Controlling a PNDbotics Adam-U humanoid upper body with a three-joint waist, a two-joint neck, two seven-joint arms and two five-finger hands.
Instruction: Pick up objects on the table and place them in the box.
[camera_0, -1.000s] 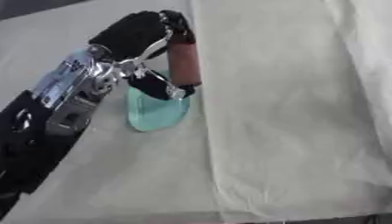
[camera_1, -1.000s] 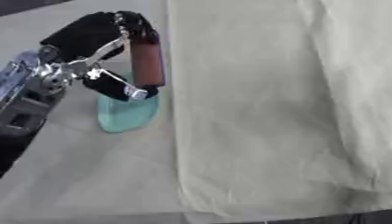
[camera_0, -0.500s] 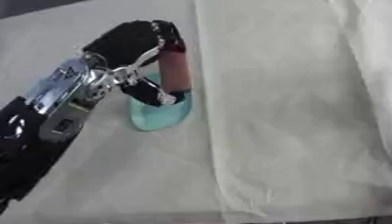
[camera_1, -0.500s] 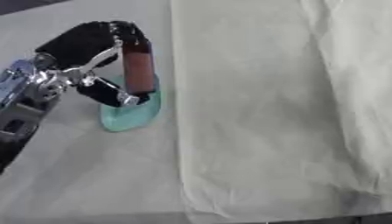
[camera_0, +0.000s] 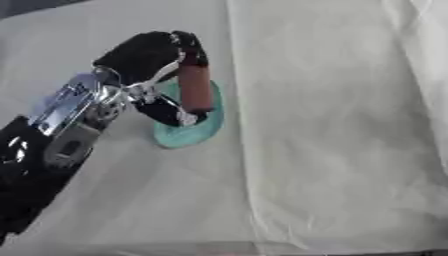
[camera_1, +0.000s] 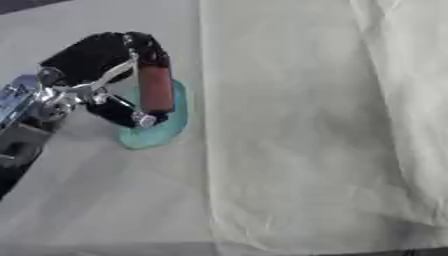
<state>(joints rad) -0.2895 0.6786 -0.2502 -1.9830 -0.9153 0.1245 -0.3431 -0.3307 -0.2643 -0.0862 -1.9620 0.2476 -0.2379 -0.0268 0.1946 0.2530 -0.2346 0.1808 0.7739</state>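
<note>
Left hand: the left hand (camera_0: 144, 55) reaches in from the left edge, fingers and thumb curled round a reddish-brown cylinder (camera_0: 195, 87), which it holds.
Cylinder: held roughly upright, dark at its top end under the fingers; its lower end lies over the teal disc (camera_0: 191, 131). Whether the two touch cannot be told.
Teal disc: flat, oval, lying on the surface (camera_0: 131, 200) just left of the cloth's edge.
Cloth: a pale cloth (camera_0: 341, 125) covers the surface to the right of the teal disc, with a long fold running down beside it.
Arm: black and silver, trailing down and left of the teal disc.
</note>
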